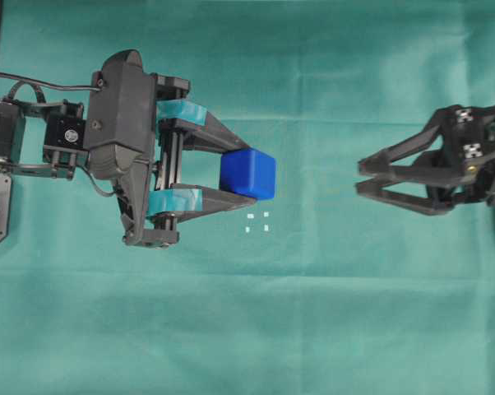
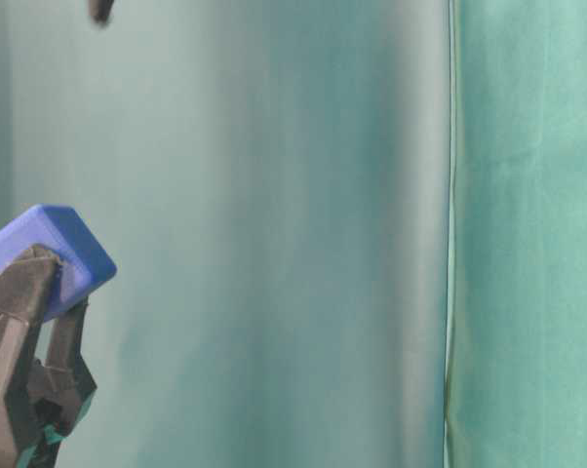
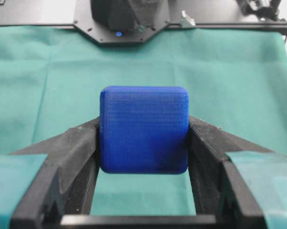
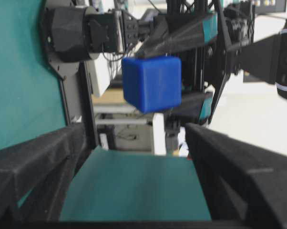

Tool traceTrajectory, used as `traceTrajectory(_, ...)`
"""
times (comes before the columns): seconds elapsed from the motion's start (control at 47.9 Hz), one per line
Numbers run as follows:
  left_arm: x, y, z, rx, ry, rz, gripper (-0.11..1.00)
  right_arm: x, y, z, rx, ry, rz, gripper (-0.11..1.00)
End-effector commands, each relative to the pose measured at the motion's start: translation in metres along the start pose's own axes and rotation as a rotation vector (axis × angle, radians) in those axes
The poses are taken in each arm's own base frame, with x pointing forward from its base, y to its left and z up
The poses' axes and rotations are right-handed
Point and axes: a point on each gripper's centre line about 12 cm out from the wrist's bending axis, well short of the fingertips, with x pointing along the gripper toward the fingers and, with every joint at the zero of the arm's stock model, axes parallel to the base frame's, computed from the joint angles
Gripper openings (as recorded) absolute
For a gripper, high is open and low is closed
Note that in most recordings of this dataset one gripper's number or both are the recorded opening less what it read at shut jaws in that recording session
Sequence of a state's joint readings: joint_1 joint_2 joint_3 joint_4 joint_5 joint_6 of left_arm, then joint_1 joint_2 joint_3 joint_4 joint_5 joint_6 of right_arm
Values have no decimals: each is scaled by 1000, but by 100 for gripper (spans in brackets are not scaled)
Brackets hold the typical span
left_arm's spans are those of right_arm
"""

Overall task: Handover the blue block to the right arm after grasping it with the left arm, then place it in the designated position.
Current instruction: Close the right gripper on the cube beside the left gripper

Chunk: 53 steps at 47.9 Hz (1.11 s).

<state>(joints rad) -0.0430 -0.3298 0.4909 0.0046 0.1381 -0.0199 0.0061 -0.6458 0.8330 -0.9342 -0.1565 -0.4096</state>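
Blue block pinched between tips of left gripper – jaws clamped on it, held off the cloth. Designated position just beside those tips. Farther out, right gripper spread wide, well apart, empty. Handover step – next: right jaws must straddle block w/o knocking it.

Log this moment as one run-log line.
stage: pre-handover | left gripper: shut on blue block, held above cloth | right gripper: open, empty, apart from block | designated position: vacant
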Motion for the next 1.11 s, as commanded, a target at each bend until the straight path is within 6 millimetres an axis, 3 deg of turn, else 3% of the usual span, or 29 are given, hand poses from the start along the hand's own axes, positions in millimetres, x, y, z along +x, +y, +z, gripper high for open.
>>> traceTrajectory(0.0,-5,0,10,-2,-32,1,47,9,-16,5,-9,-24,-30,94)
traceTrajectory(0.71,-5,0,10,-2,-32,1,47,106,-29,-11,-47,-5,30,94)
traceTrajectory(1.087,-6,0,10,-2,-29,1,47,114,-30,-12,-47,2,32,94)
